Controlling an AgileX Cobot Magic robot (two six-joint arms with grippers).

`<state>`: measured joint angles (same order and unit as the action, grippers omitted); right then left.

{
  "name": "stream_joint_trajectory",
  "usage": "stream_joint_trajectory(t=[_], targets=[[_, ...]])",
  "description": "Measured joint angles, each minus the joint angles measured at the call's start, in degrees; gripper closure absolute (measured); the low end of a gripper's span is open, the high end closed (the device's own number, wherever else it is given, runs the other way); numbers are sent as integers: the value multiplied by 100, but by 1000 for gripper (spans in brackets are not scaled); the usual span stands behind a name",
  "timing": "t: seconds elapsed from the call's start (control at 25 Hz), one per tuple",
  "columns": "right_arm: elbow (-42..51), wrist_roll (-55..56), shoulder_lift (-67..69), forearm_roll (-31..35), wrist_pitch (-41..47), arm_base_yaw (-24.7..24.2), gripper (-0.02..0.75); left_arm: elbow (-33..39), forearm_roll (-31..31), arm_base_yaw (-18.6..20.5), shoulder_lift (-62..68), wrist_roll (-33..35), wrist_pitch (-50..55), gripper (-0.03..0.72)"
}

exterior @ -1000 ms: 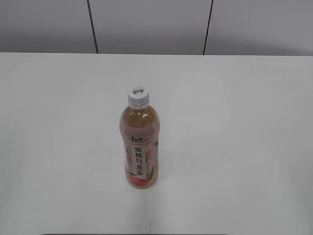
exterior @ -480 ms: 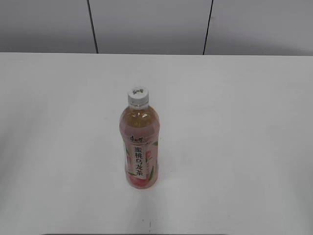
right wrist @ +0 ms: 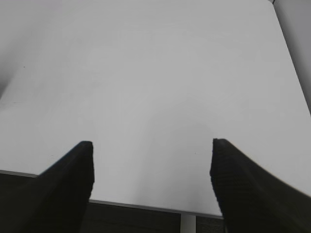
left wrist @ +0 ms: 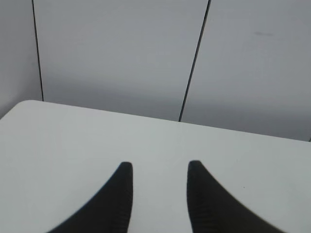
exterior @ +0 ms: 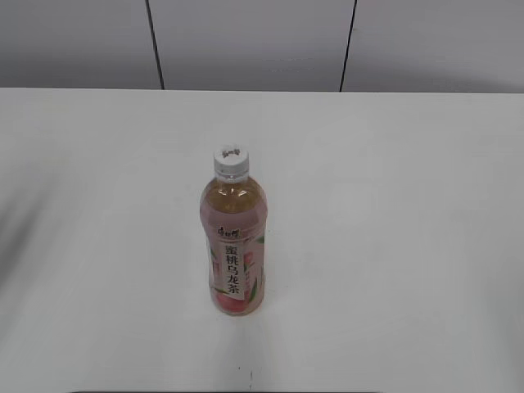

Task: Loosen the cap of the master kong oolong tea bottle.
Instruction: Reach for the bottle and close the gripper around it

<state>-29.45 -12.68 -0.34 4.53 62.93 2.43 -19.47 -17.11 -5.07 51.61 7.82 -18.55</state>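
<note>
The master kong oolong tea bottle (exterior: 233,246) stands upright near the middle of the white table (exterior: 393,213) in the exterior view. It has a pink peach label with black Chinese characters on a white strip. Its white cap (exterior: 231,160) is on the neck, with a small dark logo on top. Neither gripper shows in the exterior view. My left gripper (left wrist: 159,167) is open and empty above the bare table. My right gripper (right wrist: 151,145) is wide open and empty above the table's edge. The bottle shows in neither wrist view.
A grey panelled wall (exterior: 254,41) with dark vertical seams rises behind the table's far edge. In the right wrist view the table's edge (right wrist: 146,208) runs below my fingers, with dark space beneath it.
A faint shadow has appeared on the table at the far left of the exterior view. The bottle has not moved.
</note>
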Motion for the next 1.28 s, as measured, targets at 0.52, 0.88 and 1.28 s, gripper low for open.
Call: stream_joint_trajectory(t=[0.52, 0.88, 1.28], targets=[[0, 2, 0, 6, 0, 0, 172, 20, 2894, -11, 3440, -1691, -3375, 434], [0, 2, 0, 6, 0, 0, 172, 20, 5013, -11, 4719, -2226, -4965, 151], [3, 2, 0, 6, 0, 0, 172, 20, 6863, -11, 4730, -2887, -5034, 95]])
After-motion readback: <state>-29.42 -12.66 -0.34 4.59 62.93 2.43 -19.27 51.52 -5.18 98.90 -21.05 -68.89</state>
